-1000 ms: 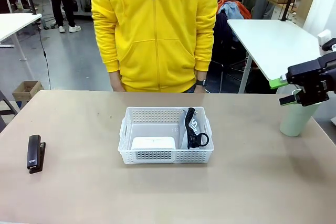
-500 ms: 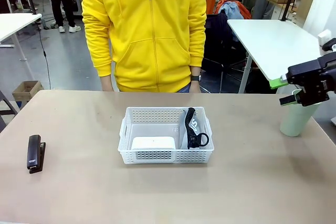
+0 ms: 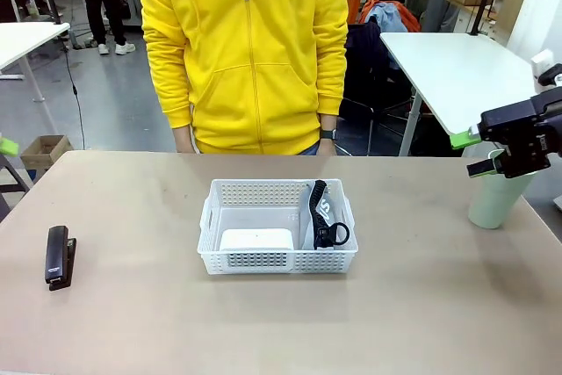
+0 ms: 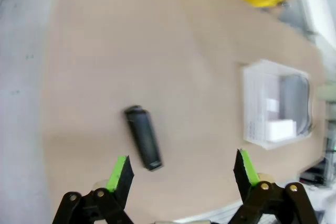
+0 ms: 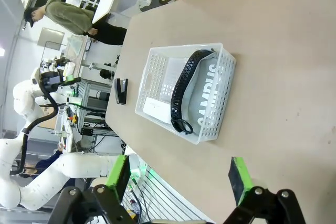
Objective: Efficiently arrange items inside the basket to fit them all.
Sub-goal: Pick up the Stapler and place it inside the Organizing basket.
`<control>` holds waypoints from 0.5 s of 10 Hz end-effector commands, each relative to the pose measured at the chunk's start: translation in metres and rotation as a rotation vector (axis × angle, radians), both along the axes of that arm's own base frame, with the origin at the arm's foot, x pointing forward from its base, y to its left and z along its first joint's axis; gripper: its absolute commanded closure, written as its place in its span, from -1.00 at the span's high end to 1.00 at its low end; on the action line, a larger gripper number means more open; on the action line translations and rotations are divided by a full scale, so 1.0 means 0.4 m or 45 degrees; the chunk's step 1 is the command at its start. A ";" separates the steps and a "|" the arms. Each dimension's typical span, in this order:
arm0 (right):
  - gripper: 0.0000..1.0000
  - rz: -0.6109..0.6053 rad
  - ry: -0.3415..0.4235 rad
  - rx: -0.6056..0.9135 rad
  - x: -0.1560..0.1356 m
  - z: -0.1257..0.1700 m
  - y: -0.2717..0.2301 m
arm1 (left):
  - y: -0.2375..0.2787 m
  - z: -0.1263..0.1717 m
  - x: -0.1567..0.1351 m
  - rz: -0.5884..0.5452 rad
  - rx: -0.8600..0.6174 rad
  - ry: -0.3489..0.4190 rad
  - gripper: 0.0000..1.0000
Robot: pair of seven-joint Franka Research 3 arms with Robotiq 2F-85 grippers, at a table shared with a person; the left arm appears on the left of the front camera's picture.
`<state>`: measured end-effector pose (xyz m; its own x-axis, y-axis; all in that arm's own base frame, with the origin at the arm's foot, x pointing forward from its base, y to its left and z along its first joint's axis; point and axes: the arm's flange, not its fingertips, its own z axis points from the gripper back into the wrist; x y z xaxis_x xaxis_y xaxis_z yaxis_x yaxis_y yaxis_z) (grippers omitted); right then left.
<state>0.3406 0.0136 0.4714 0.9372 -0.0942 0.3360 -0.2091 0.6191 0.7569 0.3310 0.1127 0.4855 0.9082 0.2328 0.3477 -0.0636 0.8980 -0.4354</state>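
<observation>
Two pairs spread wide, empty: left fingers (image 4: 118,171), right fingers (image 5: 239,179). "CAMPUS" on pouch (image 5: 207,95) inside basket (image 5: 152,72), well ahead of right fingers. Stapler (image 4: 143,139) on surface (image 4: 131,51), ahead of left fingers, untouched.

Yellow-hoodie person (image 3: 250,50) behind tan table (image 3: 421,305); white side table (image 3: 457,76) right

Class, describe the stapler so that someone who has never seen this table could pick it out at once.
Start at the beige table with the white lattice basket at its middle. Far toward the robot's left, the stapler lies alone on the tabletop. It is small, dark and narrow, unlike the tall pale cup standing at the opposite side.
</observation>
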 end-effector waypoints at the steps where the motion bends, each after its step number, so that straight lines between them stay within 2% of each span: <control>1: 1.00 0.003 -0.026 0.028 0.005 0.000 0.004 | -0.145 -0.129 -0.079 0.019 0.338 0.180 1.00; 3: 1.00 0.003 -0.026 0.028 0.005 0.000 0.004 | -0.231 -0.180 -0.080 -0.115 0.513 0.239 1.00; 5: 1.00 0.003 -0.026 0.028 0.005 0.000 0.004 | -0.288 -0.221 -0.084 -0.220 0.565 0.312 1.00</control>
<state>0.3406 0.0144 0.4716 0.9372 -0.0924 0.3364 -0.2101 0.6202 0.7558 0.3645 0.0037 0.4429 0.9855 -0.0166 0.1688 0.0206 0.9995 -0.0220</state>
